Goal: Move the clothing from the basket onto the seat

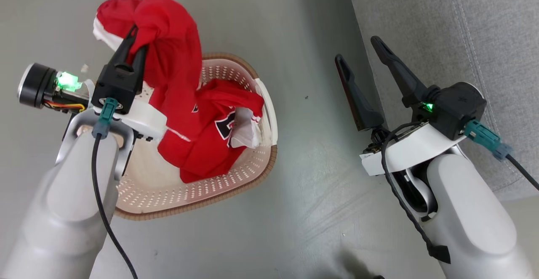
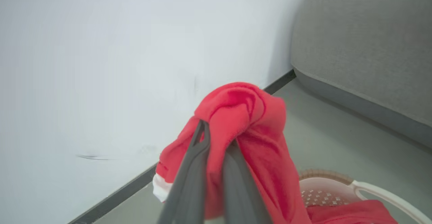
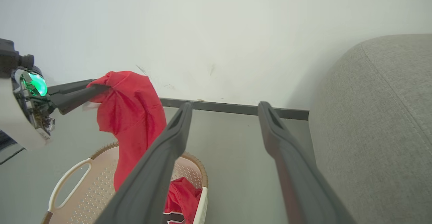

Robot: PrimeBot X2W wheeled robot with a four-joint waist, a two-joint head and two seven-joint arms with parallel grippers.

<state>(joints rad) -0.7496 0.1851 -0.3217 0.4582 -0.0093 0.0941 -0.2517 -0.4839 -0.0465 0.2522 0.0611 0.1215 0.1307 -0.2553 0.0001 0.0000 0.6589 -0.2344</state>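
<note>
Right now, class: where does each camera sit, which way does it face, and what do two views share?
Head view: on the head, facing down at the basket; left claw gripping the red garment, right claw open.
Left wrist view: on that wrist, facing the wall; own fingers show.
Right wrist view: on that wrist, facing wall and sofa; own fingers show.
Shared: all see basket and garment.
</note>
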